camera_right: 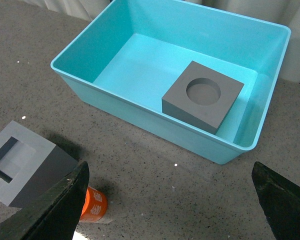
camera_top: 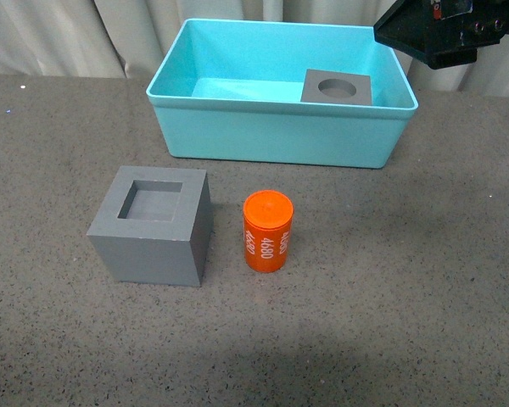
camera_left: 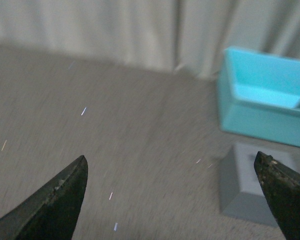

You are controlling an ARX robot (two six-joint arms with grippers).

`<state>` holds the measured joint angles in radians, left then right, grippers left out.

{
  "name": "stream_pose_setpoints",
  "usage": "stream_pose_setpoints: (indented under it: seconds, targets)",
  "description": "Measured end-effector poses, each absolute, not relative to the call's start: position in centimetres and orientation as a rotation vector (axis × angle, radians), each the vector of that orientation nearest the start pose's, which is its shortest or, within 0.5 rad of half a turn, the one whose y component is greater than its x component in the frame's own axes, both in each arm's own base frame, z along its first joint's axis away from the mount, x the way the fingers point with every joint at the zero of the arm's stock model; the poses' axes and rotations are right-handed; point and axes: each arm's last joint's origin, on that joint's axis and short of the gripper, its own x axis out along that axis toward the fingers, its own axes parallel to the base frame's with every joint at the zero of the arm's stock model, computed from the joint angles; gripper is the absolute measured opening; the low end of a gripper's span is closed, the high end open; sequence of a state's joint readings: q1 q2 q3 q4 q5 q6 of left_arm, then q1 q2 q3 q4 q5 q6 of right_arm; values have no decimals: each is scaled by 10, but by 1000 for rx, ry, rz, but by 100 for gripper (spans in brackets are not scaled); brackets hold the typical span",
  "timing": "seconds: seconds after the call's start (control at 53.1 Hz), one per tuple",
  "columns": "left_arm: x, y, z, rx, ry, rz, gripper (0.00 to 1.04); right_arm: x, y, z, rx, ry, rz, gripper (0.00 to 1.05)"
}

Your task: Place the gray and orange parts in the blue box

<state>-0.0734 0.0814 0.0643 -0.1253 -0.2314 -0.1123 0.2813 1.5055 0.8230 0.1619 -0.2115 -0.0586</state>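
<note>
White digits reading "4680" run sideways down the orange cylinder (camera_top: 268, 231), printed more than once around its side; we read no other writing. We count one such cylinder and two gray cubes. The cube with the square recess (camera_top: 153, 225) sits on the table (camera_top: 407, 297). The cylinder stands upright just beside it, on its right, with a gap between them. Both lie outside the blue box (camera_top: 271, 131), on its near side. We count one box, and it holds a single thing: the cube with the round recess (camera_top: 337, 87), in the right half of the box, recess up. The left claw (camera_left: 170, 157) is spread wide with nothing in it, above bare table. The right claw (camera_right: 170, 166) is likewise released and grips nothing, held above the table.
</note>
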Motion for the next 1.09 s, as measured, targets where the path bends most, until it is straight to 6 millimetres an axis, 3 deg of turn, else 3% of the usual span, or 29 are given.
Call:
stream_pose_setpoints:
  seconds: [0.057,0.132,0.283,0.414,0.565,0.678,1.092]
  targets:
    - [101,0,165,-145,226,311,98,300,93,211,-75,512,497,95]
    - [108,3,168,-199,244,381,98,300,93,211,-76,512,498,95]
    - [138,10,199,-309,197,338,98,300,93,211,-77,512,499,95]
    - [178,11,205,-324,241,287,98,300,93,211,-77,512,496,95]
    - [229,-1,193,-354,437,143,98,300,93,211,-77,512,500,95]
    - [251,-7,182,-327,533,112,98,300,93,211,-77,512,499,95]
    - [287,-44,146,-321,773,-65,98,300,93,211,-78,512,500,95]
